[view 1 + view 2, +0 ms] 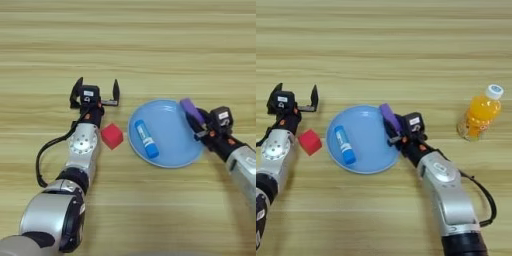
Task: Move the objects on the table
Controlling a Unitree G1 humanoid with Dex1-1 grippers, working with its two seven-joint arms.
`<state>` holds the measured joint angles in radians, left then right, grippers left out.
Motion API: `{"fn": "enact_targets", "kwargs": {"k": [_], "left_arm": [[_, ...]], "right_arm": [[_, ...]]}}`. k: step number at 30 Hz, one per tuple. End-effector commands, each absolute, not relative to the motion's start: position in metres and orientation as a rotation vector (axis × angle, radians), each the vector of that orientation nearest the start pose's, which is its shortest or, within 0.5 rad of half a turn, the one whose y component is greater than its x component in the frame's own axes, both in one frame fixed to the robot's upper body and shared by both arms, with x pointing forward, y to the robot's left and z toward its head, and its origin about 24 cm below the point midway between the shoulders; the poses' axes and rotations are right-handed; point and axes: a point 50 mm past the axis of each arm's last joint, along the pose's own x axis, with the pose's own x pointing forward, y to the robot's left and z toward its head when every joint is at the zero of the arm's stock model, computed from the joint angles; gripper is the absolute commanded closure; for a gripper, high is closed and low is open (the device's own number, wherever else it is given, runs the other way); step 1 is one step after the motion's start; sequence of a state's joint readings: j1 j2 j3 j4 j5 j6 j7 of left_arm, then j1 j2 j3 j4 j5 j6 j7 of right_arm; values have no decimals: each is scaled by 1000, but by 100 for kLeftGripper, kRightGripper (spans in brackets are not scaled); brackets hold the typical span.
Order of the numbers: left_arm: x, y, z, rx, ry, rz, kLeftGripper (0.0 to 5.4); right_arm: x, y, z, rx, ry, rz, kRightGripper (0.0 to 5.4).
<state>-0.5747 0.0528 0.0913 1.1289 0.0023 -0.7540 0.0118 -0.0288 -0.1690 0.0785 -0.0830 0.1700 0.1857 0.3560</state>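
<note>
The right claw clamps the purple bar above the right rim of the light-blue plate, where the blue tube lies. The left claw stands wide, empty, just beyond the red cube toward the desk's far edge. A tilted release risks the bar catching the rim and sliding off.

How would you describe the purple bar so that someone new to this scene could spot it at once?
Start at the round light-blue plate in the middle of the wooden table. At its right rim, the right gripper is shut on the purple bar, which tilts over the plate's edge. It is the only purple item; the blue tube lies inside the plate.
</note>
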Motion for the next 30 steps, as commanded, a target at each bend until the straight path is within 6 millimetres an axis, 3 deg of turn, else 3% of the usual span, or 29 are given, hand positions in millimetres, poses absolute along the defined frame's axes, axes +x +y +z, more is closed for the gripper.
{"fn": "enact_targets", "kwargs": {"k": [1,11,30], "left_arm": [[331,138,29,51,-201,-57,0],[331,136,30,50,-202,-59,0],[331,136,30,51,-201,-58,0]], "right_arm": [[251,-129,50,16,100,490,398],[245,-110,41,38,136,538,398],[240,-97,24,50,205,565,398]]}}
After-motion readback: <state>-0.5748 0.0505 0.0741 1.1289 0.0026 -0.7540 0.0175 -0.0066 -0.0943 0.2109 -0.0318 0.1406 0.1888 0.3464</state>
